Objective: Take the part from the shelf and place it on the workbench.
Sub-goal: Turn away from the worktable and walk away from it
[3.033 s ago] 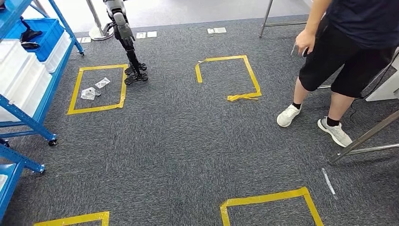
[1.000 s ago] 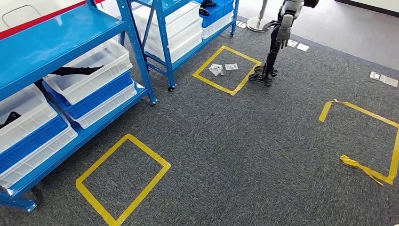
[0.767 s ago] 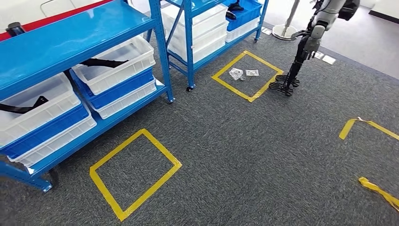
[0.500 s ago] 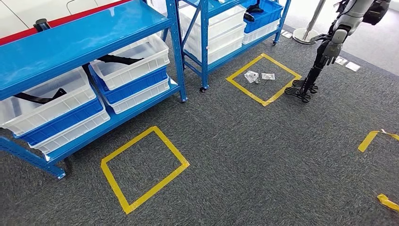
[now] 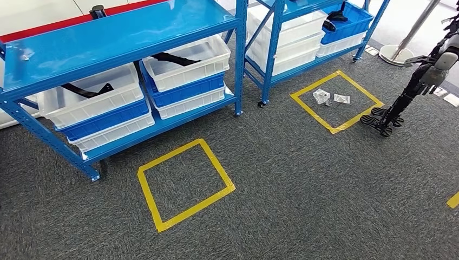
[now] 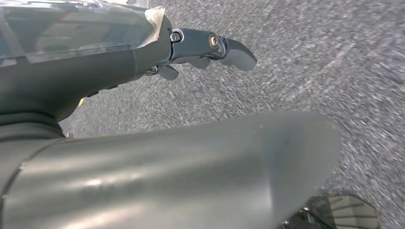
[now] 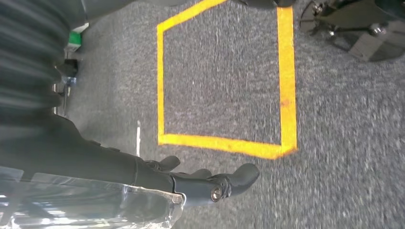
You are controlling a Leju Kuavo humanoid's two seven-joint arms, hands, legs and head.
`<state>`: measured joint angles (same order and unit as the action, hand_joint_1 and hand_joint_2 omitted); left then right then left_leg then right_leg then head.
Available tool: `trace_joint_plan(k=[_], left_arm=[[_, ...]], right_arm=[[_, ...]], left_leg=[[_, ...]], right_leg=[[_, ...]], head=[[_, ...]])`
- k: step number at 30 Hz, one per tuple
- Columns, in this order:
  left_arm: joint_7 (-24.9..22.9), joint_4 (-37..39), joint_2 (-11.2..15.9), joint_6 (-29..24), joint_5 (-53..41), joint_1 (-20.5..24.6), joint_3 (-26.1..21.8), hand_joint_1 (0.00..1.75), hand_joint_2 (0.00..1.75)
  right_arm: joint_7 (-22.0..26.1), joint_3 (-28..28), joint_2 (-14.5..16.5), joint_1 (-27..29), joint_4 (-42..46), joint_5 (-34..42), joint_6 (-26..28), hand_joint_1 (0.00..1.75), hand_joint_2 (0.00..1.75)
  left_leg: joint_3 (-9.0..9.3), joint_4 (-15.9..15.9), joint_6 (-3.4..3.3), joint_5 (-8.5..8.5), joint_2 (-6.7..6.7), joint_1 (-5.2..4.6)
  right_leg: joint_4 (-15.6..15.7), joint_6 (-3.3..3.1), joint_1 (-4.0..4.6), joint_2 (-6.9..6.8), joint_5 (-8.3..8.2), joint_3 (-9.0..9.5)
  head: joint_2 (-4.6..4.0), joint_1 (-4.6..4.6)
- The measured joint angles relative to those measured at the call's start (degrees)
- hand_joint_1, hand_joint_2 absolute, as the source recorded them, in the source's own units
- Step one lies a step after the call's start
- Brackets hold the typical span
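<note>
2 shelves (image 5: 124, 32), 4 black parts (image 5: 86, 91), both hands (image 6: 210, 45) empty.

From my head view the light is bright and even, apparently from overhead. The glossy blue metal shelf top (image 5: 124, 35) carries a pale sheen at ten o'clock, and soft shadows lie under the white plastic bins (image 5: 187, 57). That picture is sharp, with straight uprights splaying toward the edges. Both wrist views are streaked with motion blur across the grey carpet (image 6: 305, 62). The yellow tape square (image 7: 224, 95) reads slightly smeared, and a clear wrapping glints at seven o'clock there.
</note>
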<state>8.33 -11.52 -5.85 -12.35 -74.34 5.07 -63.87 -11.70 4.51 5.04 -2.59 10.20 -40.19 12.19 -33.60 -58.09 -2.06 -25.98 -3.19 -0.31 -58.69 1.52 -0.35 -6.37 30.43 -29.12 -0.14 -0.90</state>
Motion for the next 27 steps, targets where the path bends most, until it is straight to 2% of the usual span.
trace_joint_plan(k=[1, 3, 5, 6, 7, 9, 10, 11, 12, 14, 15, 17, 18, 19, 21, 22, 23, 24, 25, 26, 27], left_arm=[[-0.02, 0.00, -0.01, 0.16, 0.04, 0.01, -0.01, 0.00, 0.00], [-0.06, 0.00, -0.11, 0.48, 0.14, 0.25, -0.01, 0.00, 0.00], [-0.07, 0.00, -0.28, 0.63, 0.27, 0.45, -0.01, 0.00, 0.00], [-0.07, 0.00, -0.38, 0.66, 0.32, 0.42, -0.01, 0.00, 0.00], [-0.08, 0.00, -0.47, 0.67, 0.35, 0.35, -0.02, 0.00, 0.00], [-0.10, 0.00, -0.62, 0.70, 0.35, 0.23, -0.02, 0.00, 0.00], [-0.14, 0.00, -0.64, 0.69, 0.35, 0.21, -0.02, 0.00, 0.00], [-0.20, 0.00, -0.63, 0.66, 0.36, 0.20, -0.02, 0.00, 0.00], [-0.28, 0.00, -0.61, 0.59, 0.40, 0.18, -0.02, 0.00, 0.00], [-0.46, 0.00, -0.58, 0.47, 0.49, 0.12, -0.03, 0.00, 0.00], [-0.52, -0.01, -0.56, 0.43, 0.52, 0.09, -0.04, 0.00, 0.00], [-0.58, -0.02, -0.51, 0.39, 0.54, 0.07, -0.04, 0.00, 0.00], [-0.58, -0.03, -0.52, 0.36, 0.55, 0.06, -0.04, 0.00, 0.00], [-0.60, -0.03, -0.61, 0.34, 0.57, 0.06, -0.04, 0.00, 0.00], [-0.61, -0.05, -0.75, 0.31, 0.60, 0.05, -0.05, 0.00, 0.00], [-0.61, -0.05, -0.83, 0.31, 0.61, 0.07, -0.06, 0.00, 0.00], [-0.61, -0.06, -0.86, 0.34, 0.61, 0.07, -0.07, 0.00, 0.00], [-0.62, -0.05, -0.96, 0.37, 0.61, 0.04, -0.07, 0.00, 0.00], [-0.63, -0.04, -1.10, 0.40, 0.61, -0.01, -0.07, 0.00, 0.00], [-0.66, -0.03, -1.24, 0.43, 0.61, -0.06, -0.07, 0.00, 0.00], [-0.69, -0.03, -1.33, 0.42, 0.61, -0.09, -0.07, 0.00, 0.00]], right_arm=[[0.05, 0.01, -0.03, -0.01, 0.03, -0.01, 0.13, 0.00, 0.00], [0.17, 0.01, -0.12, 0.05, 0.05, -0.04, 0.11, 0.00, 0.00], [0.20, 0.01, -0.19, 0.14, 0.04, -0.08, 0.00, 0.00, 0.00], [0.20, 0.01, -0.26, 0.17, 0.03, -0.09, -0.06, 0.00, 0.00], [0.20, 0.01, -0.31, 0.21, 0.03, -0.09, -0.13, 0.00, 0.00], [0.27, 0.00, -0.38, 0.22, 0.03, -0.10, -0.30, 0.00, 0.00], [0.34, -0.01, -0.32, 0.17, 0.03, -0.12, -0.42, 0.00, 0.00], [0.45, -0.01, -0.21, 0.11, 0.02, -0.20, -0.54, 0.00, 0.00], [0.54, -0.01, -0.04, 0.03, 0.02, -0.31, -0.65, 0.00, 0.00], [0.63, -0.01, 0.25, 0.00, 0.01, -0.54, -0.74, 0.00, 0.00], [0.66, -0.01, 0.39, 0.01, 0.01, -0.61, -0.76, 0.00, 0.00], [0.71, -0.01, 0.67, -0.01, 0.02, -0.68, -0.78, 0.00, 0.00], [0.74, -0.01, 0.77, -0.08, 0.02, -0.69, -0.78, 0.00, 0.00], [0.76, -0.01, 0.80, -0.13, 0.03, -0.72, -0.78, 0.00, 0.00], [0.82, -0.01, 0.81, -0.22, 0.03, -0.75, -0.78, 0.00, 0.00], [0.85, -0.01, 0.78, -0.23, 0.03, -0.76, -0.78, 0.00, 0.44], [0.87, -0.01, 0.75, -0.27, 0.03, -0.76, -0.78, 0.00, 0.87], [0.88, -0.01, 0.65, -0.26, 0.03, -0.76, -0.78, 0.00, 1.31], [0.88, -0.01, 0.50, -0.19, 0.03, -0.79, -0.78, 0.00, 1.75], [0.88, -0.01, 0.35, -0.11, 0.03, -0.87, -0.78, 0.00, 1.75], [0.88, -0.01, 0.24, -0.02, 0.03, -0.98, -0.78, 0.00, 1.75]], left_leg=[[0.30, 0.52, -0.29, 0.33, 0.41, 0.26], [0.53, 1.00, -0.66, 0.69, 1.31, 0.52], [0.47, 0.96, -0.76, 0.73, 2.48, 0.50], [0.50, 0.93, -0.73, 0.70, 3.04, 0.52], [0.57, 0.88, -0.64, 0.65, 3.54, 0.58], [0.69, 0.59, -0.22, 0.41, 4.33, 0.74], [0.66, 0.27, 0.15, 0.15, 4.60, 0.69], [0.59, -0.04, 0.48, -0.09, 4.77, 0.59], [0.51, -0.29, 0.49, -0.33, 4.87, 0.45], [0.48, -0.43, -0.49, -0.41, 4.92, 0.34], [0.49, -0.45, -1.05, -0.40, 4.91, 0.37], [0.85, 0.21, -1.44, -0.12, 4.80, 0.17], [1.85, 2.00, -1.69, 0.60, 4.74, 0.31], [3.22, 4.37, -2.12, 1.52, 4.60, 0.37], [5.89, 8.94, -2.88, 3.49, 4.35, 1.00], [6.37, 9.76, -2.76, 3.81, 4.24, 1.20], [6.44, 9.99, -2.31, 3.91, 4.22, 1.53], [6.34, 9.87, -1.62, 3.77, 4.38, 1.93], [6.15, 9.45, -0.79, 3.50, 4.67, 2.43], [5.83, 8.71, 0.16, 3.12, 5.08, 3.05], [5.29, 7.47, 1.28, 2.55, 5.62, 3.79]], right_leg=[[-1.14, 0.08, 0.00, 1.61, 0.69, -0.45], [-7.14, -0.12, -0.10, 5.20, 3.39, -3.26], [-14.26, -0.11, -0.16, 6.27, 5.70, -6.97], [-15.54, 0.25, -0.22, 6.37, 5.66, -7.89], [-14.28, 0.82, -0.33, 6.38, 4.55, -7.64], [-6.88, 2.08, -0.71, 6.38, 0.89, -4.84], [-3.34, 2.27, -0.82, 6.45, -0.62, -3.45], [-1.08, 2.05, -0.94, 6.51, -1.52, -2.56], [-0.06, 1.65, -1.01, 6.56, -1.90, -2.13], [0.00, 0.97, -1.01, 6.61, -2.04, -1.92], [0.08, 0.97, -1.23, 6.62, -2.08, -1.82], [0.82, 1.22, -1.55, 6.63, -2.37, -1.50], [1.37, 1.24, -1.57, 6.61, -2.58, -1.11], [1.42, 1.15, -1.22, 6.59, -2.55, -0.87], [-1.35, 0.59, -0.69, 6.62, -1.15, -1.91], [-4.24, 0.47, -0.75, 6.65, 0.21, -3.39], [-7.29, 0.58, -1.01, 6.66, 1.47, -5.05], [-9.62, 1.01, -1.42, 6.65, 2.27, -6.36], [-10.27, 1.79, -1.92, 6.63, 2.26, -6.81], [-8.94, 2.89, -2.49, 6.65, 1.38, -6.18], [-5.81, 4.20, -3.19, 6.84, -0.04, -4.58]], head=[[0.00, 0.07], [0.00, 0.36], [0.01, 0.45], [0.01, 0.45], [0.01, 0.46], [0.01, 0.54], [0.01, 0.60], [0.01, 0.59], [0.01, 0.57], [0.01, 0.43], [0.01, 0.43], [0.01, 0.31], [0.01, 0.09], [0.00, -0.12], [-0.01, -0.35], [-0.01, -0.25], [-0.01, -0.19], [-0.01, -0.12], [-0.01, -0.12], [-0.01, -0.12], [-0.01, -0.07]])
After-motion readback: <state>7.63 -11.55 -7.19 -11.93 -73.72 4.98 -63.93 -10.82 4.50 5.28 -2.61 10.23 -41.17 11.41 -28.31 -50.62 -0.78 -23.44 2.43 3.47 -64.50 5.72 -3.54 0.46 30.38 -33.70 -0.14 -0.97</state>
